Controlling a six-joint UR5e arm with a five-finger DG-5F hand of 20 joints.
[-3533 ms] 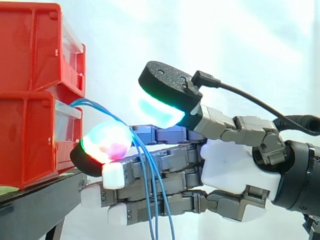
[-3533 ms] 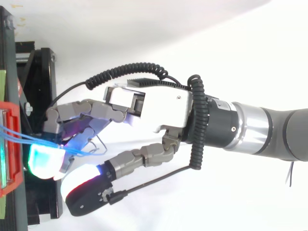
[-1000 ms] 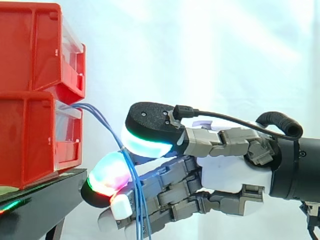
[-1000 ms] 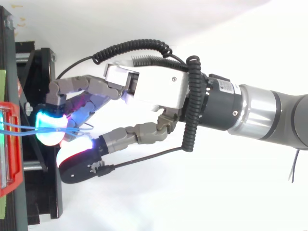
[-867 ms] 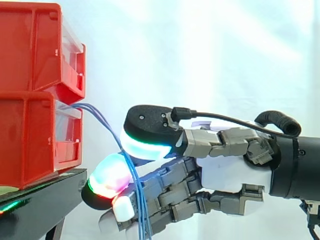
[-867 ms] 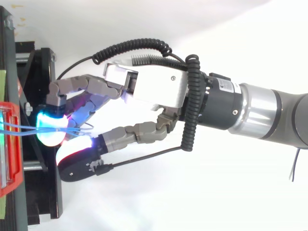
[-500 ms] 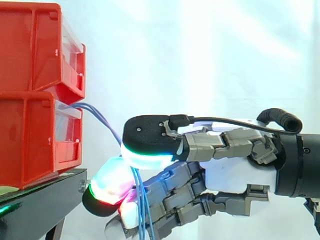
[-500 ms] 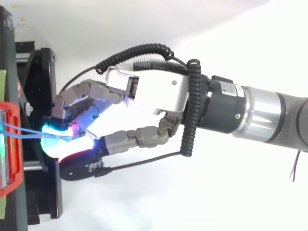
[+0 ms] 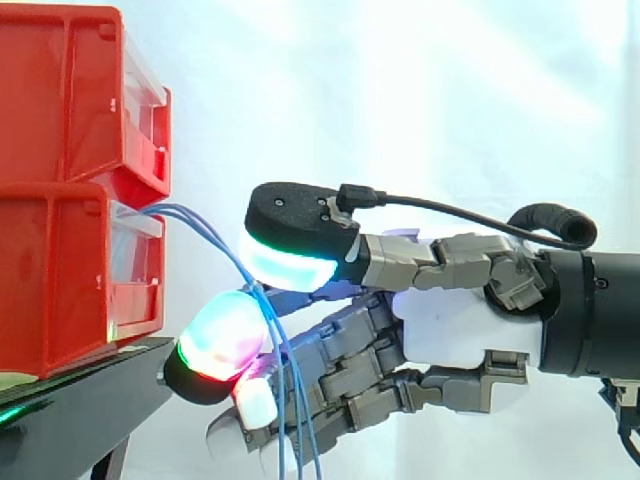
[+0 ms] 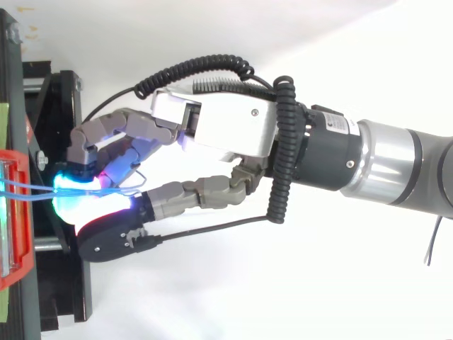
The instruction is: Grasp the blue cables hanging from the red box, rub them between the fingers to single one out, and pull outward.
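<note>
Blue cables (image 9: 178, 210) off front edge of red box (image 9: 60, 270), pinched between curled fingers (image 9: 222, 345), clear of black stand (image 9: 90, 400)

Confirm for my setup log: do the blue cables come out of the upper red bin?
No, the blue cables leave the lower red bin, beneath the upper red bin.

Reaching in from the right edge with the hand (image 10: 226, 134), over the black stand (image 10: 60, 99). Pinching the blue cables (image 10: 35, 189) between cyan-glowing pads (image 10: 72, 190) of curled fingers and thumb, close beside the red box (image 10: 20, 163) at left.
</note>
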